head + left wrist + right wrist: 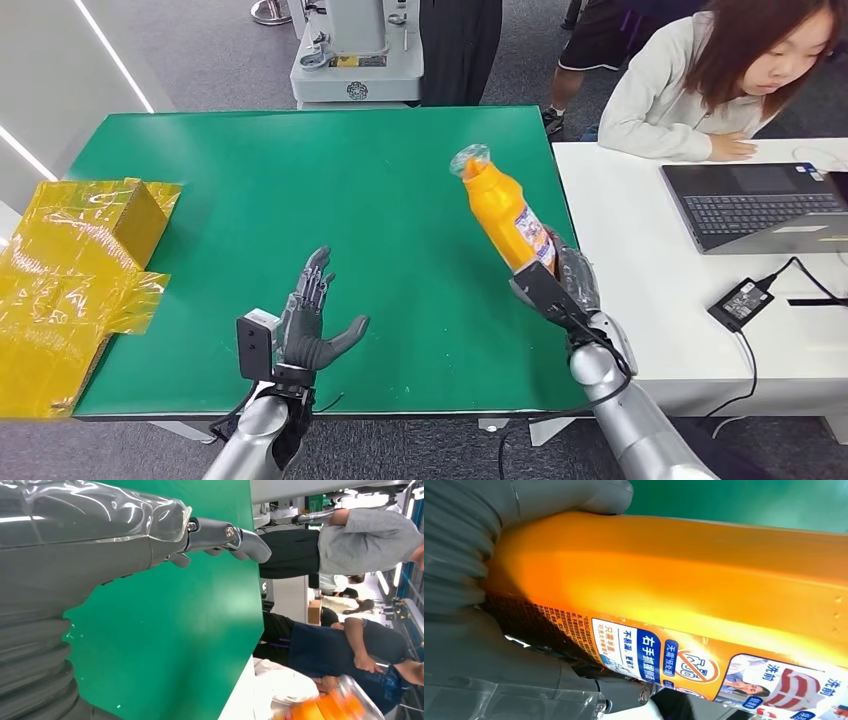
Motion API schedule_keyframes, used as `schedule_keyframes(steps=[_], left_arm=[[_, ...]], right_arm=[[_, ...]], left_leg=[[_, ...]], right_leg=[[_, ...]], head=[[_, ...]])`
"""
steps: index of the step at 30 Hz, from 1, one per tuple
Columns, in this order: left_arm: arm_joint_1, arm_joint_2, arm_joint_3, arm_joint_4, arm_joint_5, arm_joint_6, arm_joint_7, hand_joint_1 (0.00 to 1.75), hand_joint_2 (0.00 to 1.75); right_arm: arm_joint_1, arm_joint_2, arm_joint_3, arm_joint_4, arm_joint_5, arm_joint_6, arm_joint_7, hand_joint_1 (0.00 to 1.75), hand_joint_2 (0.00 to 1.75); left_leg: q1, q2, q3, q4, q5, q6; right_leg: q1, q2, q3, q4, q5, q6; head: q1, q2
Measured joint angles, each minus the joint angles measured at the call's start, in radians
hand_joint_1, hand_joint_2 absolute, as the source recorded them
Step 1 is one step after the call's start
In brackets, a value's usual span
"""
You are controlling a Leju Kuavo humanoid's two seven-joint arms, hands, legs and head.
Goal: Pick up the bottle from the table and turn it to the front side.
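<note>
The robot's right hand point(565, 285) is gripping the lower body of a tall orange plastic bottle point(505, 215) with a printed label and a clear wrapped cap, holding it off the green table mat point(300, 180) near the mat's right edge. The bottle is tilting, its cap leaning up and to the left. The left hand point(310, 325) is hovering over the mat's near edge with fingers spread and nothing in it. A crumpled yellow plastic-wrapped package point(70, 270) is lying at the left. A person in a light grey top point(680, 85) is sitting at the white side table point(650, 290) by a dark laptop point(765, 205).
</note>
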Motion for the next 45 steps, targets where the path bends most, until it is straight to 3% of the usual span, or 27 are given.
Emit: schedule_keyframes(steps=[9,16,25,33,45], left_arm=[[-0.023,0.007,0.000,-0.007,0.001,-0.050,0.015,0.00,1.75],[-0.100,0.007,0.000,-0.007,0.008,-0.116,0.024,0.00,1.75],[-0.200,-0.026,-0.001,0.014,0.034,-0.181,0.042,0.00,1.75],[-0.239,-0.058,-0.023,0.017,0.055,-0.274,0.071,0.00,1.75],[-0.273,-0.085,-0.046,0.017,0.077,-0.259,0.081,0.00,1.75]], right_arm=[[0.137,-0.005,-0.102,-0.177,-0.035,-0.044,-0.082,1.75,1.75],[0.180,-0.002,-0.116,-0.251,-0.054,-0.058,-0.132,1.75,1.75],[0.162,0.039,-0.086,-0.278,-0.024,-0.076,-0.136,1.75,1.75],[0.116,0.076,-0.057,-0.273,-0.010,-0.056,-0.117,1.75,1.75],[0.048,0.132,-0.024,-0.230,0.018,-0.045,-0.106,1.75,1.75]], left_leg=[[0.000,0.000,0.000,0.000,0.000,0.000],[0.000,0.000,0.000,0.000,0.000,0.000],[0.000,0.001,0.000,0.000,0.000,0.000],[0.000,0.001,0.000,0.000,0.000,0.000],[0.000,0.001,0.000,0.000,0.000,0.000]], right_leg=[[0.000,0.000,0.000,0.000,0.000,0.000],[0.000,0.000,0.000,0.000,0.000,0.000],[0.000,0.001,0.000,0.000,0.000,0.000],[0.000,0.001,0.000,0.001,0.000,0.000],[0.000,0.002,-0.001,0.001,0.000,0.000]], head=[[0.000,0.000],[0.000,0.000],[0.000,0.000],[0.000,0.000],[0.000,0.000]])
